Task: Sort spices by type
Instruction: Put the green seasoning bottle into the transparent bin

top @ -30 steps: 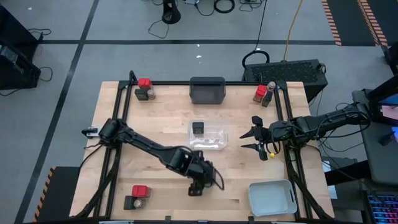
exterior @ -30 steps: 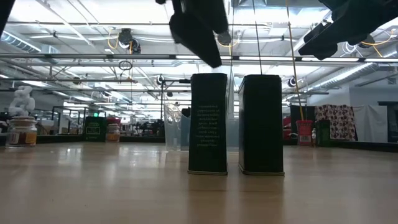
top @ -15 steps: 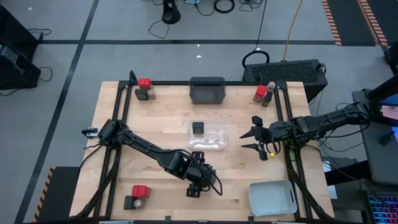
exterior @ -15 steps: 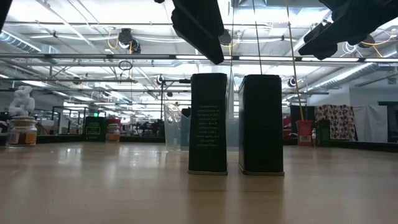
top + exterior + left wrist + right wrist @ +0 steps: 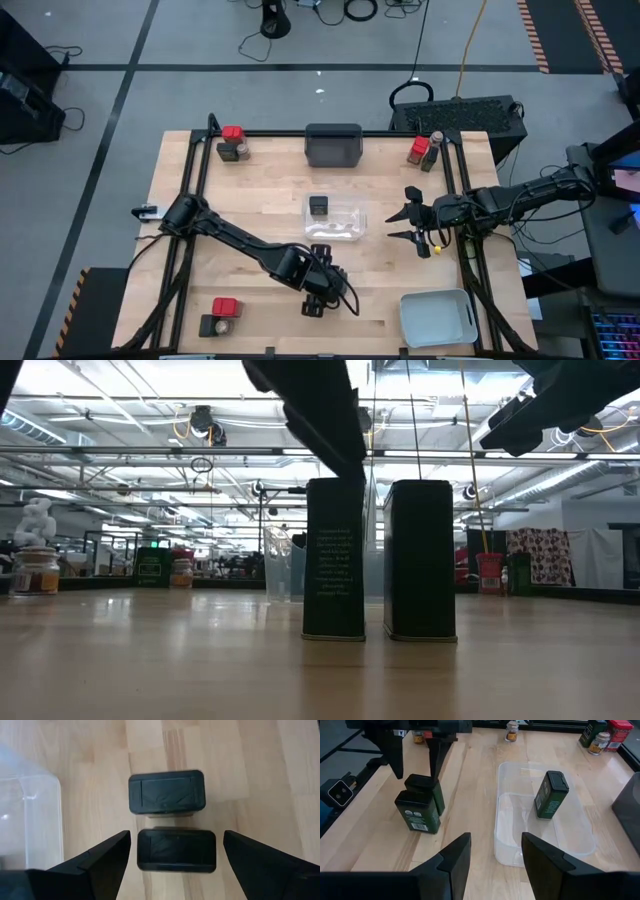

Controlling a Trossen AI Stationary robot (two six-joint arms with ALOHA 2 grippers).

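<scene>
Wood-plank table (image 5: 250,190) on a black frame, grey floor with taped lines around it; the low view shows you a big lab hall with ceiling lights behind. 2 black boxy spices (image 5: 167,793) stand close together near the front edge, and your left gripper (image 5: 175,851) hangs right over the nearer one (image 5: 176,850), fingers spread wide either side, gripping nothing. Clear tray (image 5: 510,810) mid-table holds 1 more black box (image 5: 550,795). Dark grey tray (image 5: 333,145) at the back edge, pale tray (image 5: 437,318) at the front right corner. Red-topped and jar spices (image 5: 232,144) sit in the corners. Right gripper (image 5: 412,222) waits right of the clear tray, part open, empty.
</scene>
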